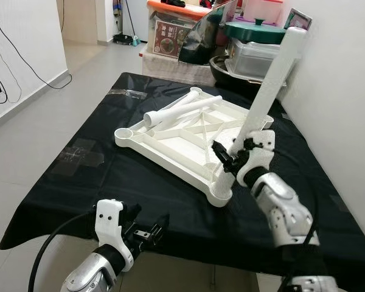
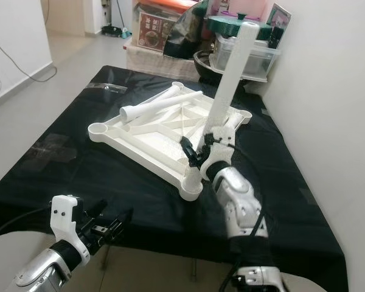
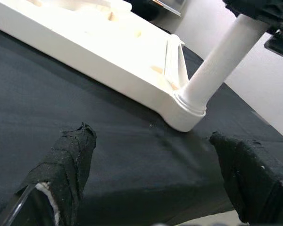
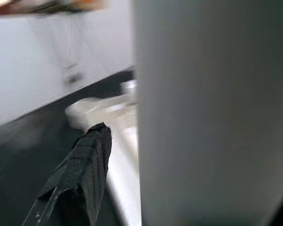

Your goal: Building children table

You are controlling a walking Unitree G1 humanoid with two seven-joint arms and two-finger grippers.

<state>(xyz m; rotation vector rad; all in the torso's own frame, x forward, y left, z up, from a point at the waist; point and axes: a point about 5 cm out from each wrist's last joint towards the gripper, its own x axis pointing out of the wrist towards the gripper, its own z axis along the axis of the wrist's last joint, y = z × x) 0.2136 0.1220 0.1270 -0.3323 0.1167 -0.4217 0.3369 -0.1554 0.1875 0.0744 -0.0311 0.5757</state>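
The right end effector (image 1: 228, 159) is open around a white table leg (image 1: 267, 88) standing tilted in the near corner socket of the inverted white tabletop (image 1: 170, 149), which lies on the black-covered worktop (image 1: 79, 182). Two loose legs (image 1: 179, 111) rest on the tabletop. The left end effector (image 1: 151, 231) hovers at the worktop's near edge, fingers apart and empty

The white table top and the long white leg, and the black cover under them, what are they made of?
The table top looks like moulded white plastic: smooth, slightly shiny, with raised ribs on its upturned underside. The leg at the right gripper seems the same plastic, a plain smooth tube. The black cover looks like thin matte cloth, since it creases and drapes over the edge.
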